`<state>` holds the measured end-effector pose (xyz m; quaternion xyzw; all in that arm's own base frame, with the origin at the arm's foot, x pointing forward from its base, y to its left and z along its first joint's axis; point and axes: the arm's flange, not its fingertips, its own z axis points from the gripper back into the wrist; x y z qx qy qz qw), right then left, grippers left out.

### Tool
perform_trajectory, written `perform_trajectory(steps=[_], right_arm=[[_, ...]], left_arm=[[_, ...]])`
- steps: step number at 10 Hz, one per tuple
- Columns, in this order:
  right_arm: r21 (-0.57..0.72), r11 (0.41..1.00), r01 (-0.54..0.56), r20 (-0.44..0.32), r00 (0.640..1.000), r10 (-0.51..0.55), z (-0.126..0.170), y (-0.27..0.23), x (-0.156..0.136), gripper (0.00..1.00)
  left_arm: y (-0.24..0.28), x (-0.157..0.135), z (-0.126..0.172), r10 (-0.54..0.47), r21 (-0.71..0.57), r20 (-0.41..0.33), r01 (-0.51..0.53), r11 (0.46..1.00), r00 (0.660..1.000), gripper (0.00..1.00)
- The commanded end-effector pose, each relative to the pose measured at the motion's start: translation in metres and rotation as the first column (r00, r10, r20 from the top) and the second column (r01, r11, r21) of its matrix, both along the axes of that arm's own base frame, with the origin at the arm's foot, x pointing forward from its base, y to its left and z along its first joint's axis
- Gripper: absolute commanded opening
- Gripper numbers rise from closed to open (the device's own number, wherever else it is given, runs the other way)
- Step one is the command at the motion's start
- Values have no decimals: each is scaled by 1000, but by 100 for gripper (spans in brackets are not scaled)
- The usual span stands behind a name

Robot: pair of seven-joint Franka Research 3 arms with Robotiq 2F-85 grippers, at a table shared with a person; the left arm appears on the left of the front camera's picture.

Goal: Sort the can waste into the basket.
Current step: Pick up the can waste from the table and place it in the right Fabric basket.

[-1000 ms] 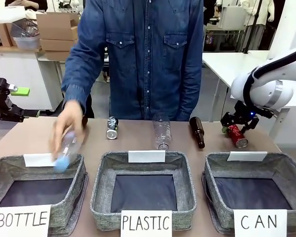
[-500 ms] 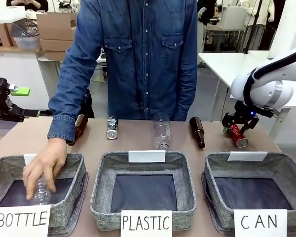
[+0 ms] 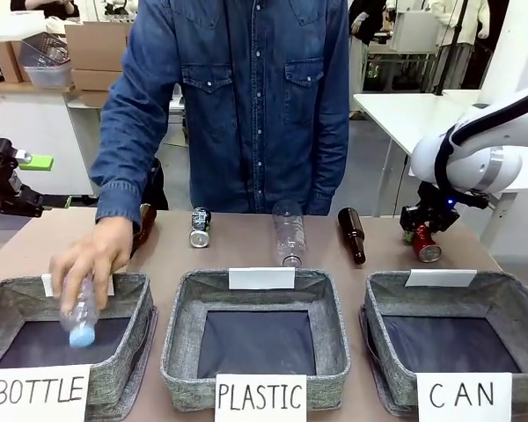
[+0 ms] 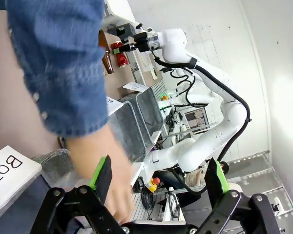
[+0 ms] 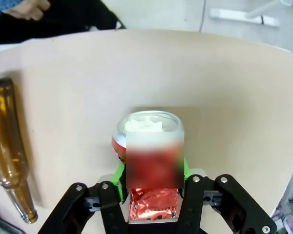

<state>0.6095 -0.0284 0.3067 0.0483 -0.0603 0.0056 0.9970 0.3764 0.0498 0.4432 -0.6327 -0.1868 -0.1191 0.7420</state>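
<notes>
From the front, my right end effector (image 3: 425, 230) is clamped on the shiny red dented metal can (image 3: 428, 250), which lies on the tan surface (image 3: 246, 251) behind the grey woven "CAN" basket (image 3: 502, 290). In the left wrist view, my left end effector (image 4: 159, 171) stands wide apart and empty. In the right wrist view, my green pads (image 5: 119, 176) press both sides of the can.

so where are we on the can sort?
Done: nothing, the CAN basket holds no can. In hand: the right tool is clamped on the red can, not lifted yet. Left: drop it in, then fetch the dark can. The left tool is open, holding nothing.
</notes>
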Motion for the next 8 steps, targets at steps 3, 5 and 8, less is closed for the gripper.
perform_trajectory(steps=[3,5,8], right_arm=[[22,1000,3,-49,999,-2,-2,4,9,15],[25,1000,4,-46,999,-3,-1,3,8,15],[30,1000,4,-20,1000,-3,19,-3,-1,15]], left_arm=[[-1,1,1,-2,-17,27,2,1000,1000,100],[-1,1,1,-2,-17,27,2,1000,1000,100],[-1,1,1,-2,-17,27,2,1000,1000,100]])
